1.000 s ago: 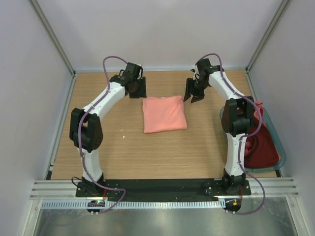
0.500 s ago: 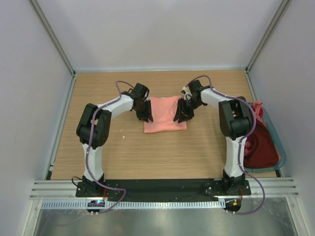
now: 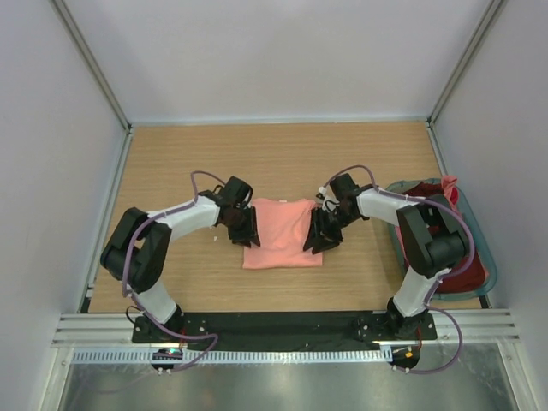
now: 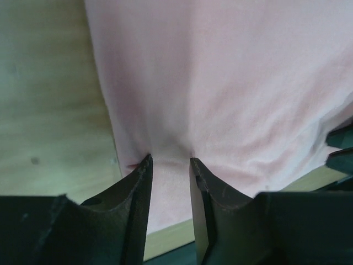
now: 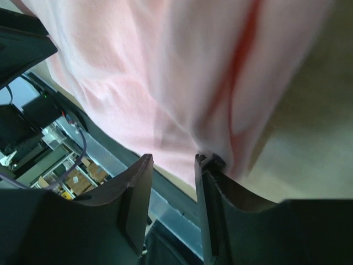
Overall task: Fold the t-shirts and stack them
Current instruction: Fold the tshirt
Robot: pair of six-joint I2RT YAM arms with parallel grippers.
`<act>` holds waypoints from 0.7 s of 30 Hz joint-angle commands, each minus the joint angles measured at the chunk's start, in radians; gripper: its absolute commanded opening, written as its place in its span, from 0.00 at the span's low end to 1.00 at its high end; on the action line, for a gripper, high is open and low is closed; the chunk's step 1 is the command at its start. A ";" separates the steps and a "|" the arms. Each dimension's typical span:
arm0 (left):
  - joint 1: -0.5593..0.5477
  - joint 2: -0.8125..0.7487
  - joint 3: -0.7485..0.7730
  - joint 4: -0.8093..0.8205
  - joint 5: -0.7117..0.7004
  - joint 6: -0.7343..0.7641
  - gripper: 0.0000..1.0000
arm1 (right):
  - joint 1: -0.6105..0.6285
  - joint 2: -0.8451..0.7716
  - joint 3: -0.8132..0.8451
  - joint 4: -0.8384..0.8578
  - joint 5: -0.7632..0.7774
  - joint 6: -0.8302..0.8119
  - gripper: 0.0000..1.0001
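A folded salmon-pink t-shirt (image 3: 281, 233) lies flat on the wooden table between the two arms. My left gripper (image 3: 248, 229) is at its left edge and my right gripper (image 3: 315, 235) at its right edge, both low on the table. In the left wrist view my gripper (image 4: 170, 160) is nearly closed, with pink cloth (image 4: 220, 83) lying under the fingers and wrinkles spreading from the tips. In the right wrist view my gripper (image 5: 174, 157) is partly open at the bunched edge of the shirt (image 5: 165, 72). A dark maroon t-shirt (image 3: 458, 257) lies in the basket.
The grey-teal basket (image 3: 490, 272) stands at the table's right edge, behind my right arm, with a bit of pink cloth (image 3: 449, 185) at its far end. White walls enclose the table on three sides. The black base rail (image 3: 282, 324) runs along the near edge.
Both grippers came down from the far side onto the shirt's left and right edges and narrowed. The shirt has slid toward the near edge with them.
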 commanded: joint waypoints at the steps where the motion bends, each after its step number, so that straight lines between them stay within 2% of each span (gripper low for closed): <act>1: -0.028 -0.126 -0.074 -0.098 -0.001 -0.034 0.35 | 0.003 -0.147 -0.026 -0.040 0.028 0.017 0.44; 5: -0.029 -0.243 -0.024 -0.127 -0.003 -0.014 0.46 | 0.003 -0.148 0.052 -0.074 0.005 0.016 0.47; 10: -0.021 -0.170 0.105 -0.156 0.003 0.047 0.44 | 0.001 -0.087 0.100 0.017 -0.008 0.085 0.43; 14: 0.000 -0.115 0.162 -0.120 0.020 0.058 0.38 | -0.008 -0.018 0.112 0.202 -0.025 0.201 0.22; 21: 0.058 -0.021 0.200 -0.095 0.048 0.069 0.36 | -0.060 0.155 0.232 0.288 0.010 0.217 0.12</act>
